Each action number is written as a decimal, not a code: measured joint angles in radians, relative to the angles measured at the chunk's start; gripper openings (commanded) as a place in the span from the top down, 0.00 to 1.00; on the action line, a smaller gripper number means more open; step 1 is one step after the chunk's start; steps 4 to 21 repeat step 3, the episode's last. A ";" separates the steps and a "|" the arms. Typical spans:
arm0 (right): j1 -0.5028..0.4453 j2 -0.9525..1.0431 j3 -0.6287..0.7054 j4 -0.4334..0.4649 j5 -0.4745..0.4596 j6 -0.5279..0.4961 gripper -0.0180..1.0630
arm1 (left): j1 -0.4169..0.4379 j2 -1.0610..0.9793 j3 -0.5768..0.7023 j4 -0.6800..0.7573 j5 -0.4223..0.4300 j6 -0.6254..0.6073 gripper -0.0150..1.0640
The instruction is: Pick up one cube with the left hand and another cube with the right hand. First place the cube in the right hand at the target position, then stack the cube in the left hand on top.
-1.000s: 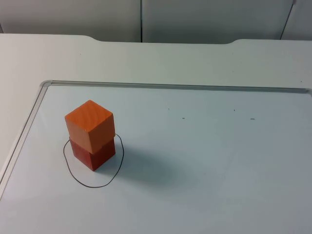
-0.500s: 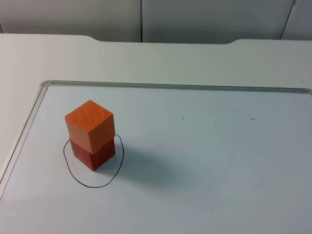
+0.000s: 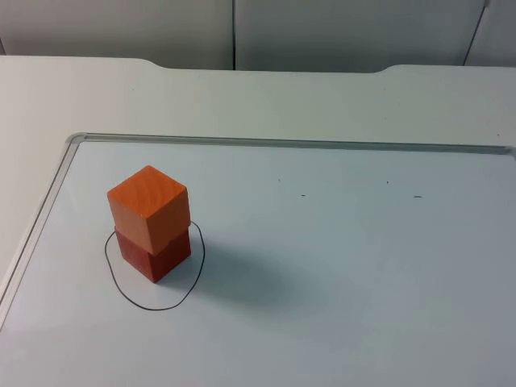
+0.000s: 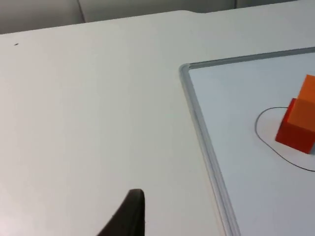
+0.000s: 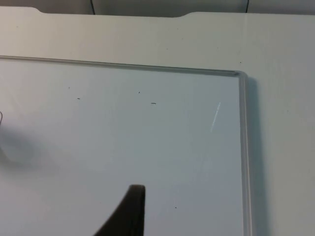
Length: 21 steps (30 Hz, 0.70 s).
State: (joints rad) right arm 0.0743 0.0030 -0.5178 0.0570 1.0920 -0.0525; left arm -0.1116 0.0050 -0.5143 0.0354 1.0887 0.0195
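An orange cube stands squarely on a red cube, and the pair rests inside a hand-drawn black circle at the left of the whiteboard. Nothing touches the stack. My left gripper waits over the bare white table, outside the whiteboard's left frame edge. From there the orange cube and red cube lie well off to the side. My right gripper waits above the whiteboard's right part, near its right frame edge, far from the stack.
The whiteboard lies flat on the white table, its raised metal frame running along the back and left. A few small black marks dot its surface. The grey partition wall closes the table behind.
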 measured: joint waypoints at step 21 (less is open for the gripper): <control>0.000 0.000 0.000 0.000 0.000 0.000 0.01 | 0.078 0.000 0.000 0.000 0.000 0.000 0.01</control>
